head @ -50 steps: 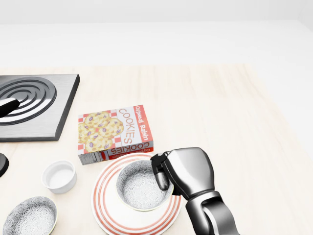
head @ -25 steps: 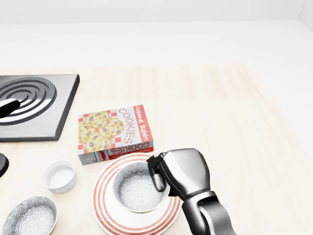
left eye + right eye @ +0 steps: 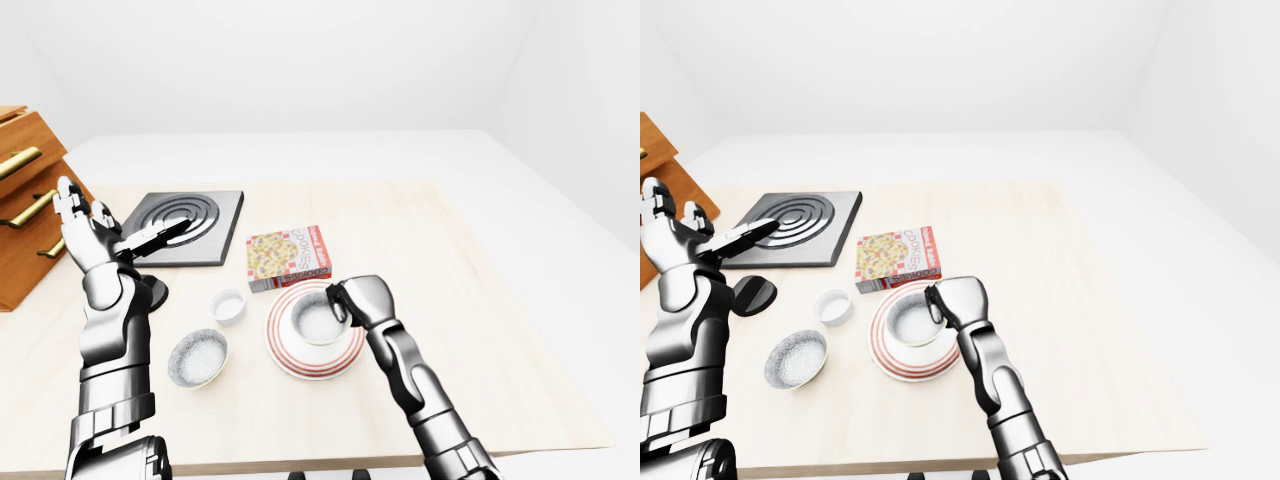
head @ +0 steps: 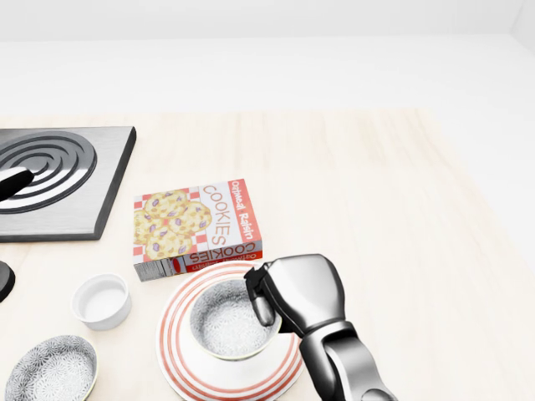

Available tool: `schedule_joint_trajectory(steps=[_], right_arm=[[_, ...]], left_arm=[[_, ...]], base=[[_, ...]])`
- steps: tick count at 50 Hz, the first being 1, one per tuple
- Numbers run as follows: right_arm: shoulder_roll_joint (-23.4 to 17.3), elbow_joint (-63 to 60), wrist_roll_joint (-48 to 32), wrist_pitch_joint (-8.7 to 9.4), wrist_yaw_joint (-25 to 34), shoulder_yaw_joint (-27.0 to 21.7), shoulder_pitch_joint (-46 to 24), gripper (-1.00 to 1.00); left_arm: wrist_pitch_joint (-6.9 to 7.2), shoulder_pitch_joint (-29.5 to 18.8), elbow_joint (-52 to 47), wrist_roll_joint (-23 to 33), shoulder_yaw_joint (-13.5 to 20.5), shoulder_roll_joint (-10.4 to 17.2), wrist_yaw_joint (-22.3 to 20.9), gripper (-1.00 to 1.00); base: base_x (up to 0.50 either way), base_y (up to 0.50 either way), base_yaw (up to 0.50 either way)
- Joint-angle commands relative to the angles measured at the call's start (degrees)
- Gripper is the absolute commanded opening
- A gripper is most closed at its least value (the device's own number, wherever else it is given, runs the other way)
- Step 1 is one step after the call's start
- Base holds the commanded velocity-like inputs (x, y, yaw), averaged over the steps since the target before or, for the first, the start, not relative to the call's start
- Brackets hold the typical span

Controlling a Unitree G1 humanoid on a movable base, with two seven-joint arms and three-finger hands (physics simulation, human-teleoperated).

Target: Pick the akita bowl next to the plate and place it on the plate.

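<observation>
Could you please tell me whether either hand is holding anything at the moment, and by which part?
The right hand pinches the bowl by its rim, on the head view's right, over the plate. The left hand is open and empty.

A kitchen, with stove plate [image 3: 180,226], cookie box [image 3: 288,257], wooden drawers [image 3: 25,190]
</observation>
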Motion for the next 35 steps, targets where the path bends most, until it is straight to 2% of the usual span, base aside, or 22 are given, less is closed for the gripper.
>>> schedule_joint_trajectory(steps=[1, 35], right_arm=[[0.4, 4.9, 23.5, -0.01, -1.7, -2.5, -2.8, -1.00], [0.3, 15.5, 21.5, -0.01, -8.6, -2.9, -5.8, -1.00]], left_arm=[[0.00, -0.1, 0.2, 0.0, 0.0, 0.0, -0.1, 1.00], [0.00, 0.1, -0.1, 0.1, -0.1, -0.1, -0.1, 1.00]], base=[[0.00, 0.00, 0.00], [0.00, 0.00, 0.00]])
